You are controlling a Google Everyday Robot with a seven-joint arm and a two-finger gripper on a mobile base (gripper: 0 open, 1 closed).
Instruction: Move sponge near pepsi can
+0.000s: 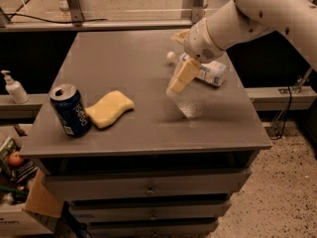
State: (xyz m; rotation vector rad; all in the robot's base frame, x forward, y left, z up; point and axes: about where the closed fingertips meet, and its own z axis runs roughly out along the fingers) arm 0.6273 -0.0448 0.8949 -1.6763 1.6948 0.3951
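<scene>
White "pepsi" on pepsi can; end effector above table.

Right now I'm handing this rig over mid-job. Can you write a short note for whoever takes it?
Gripper: hovering over the right-middle of the table, well away from the sponge, with nothing visibly in it.
Sponge: lying flat at front left, right beside the upright pepsi can.
Done: the sponge already looks placed near the can.
Left: probably just pulling the arm back. Mind the water bottle lying right behind the gripper.
</scene>
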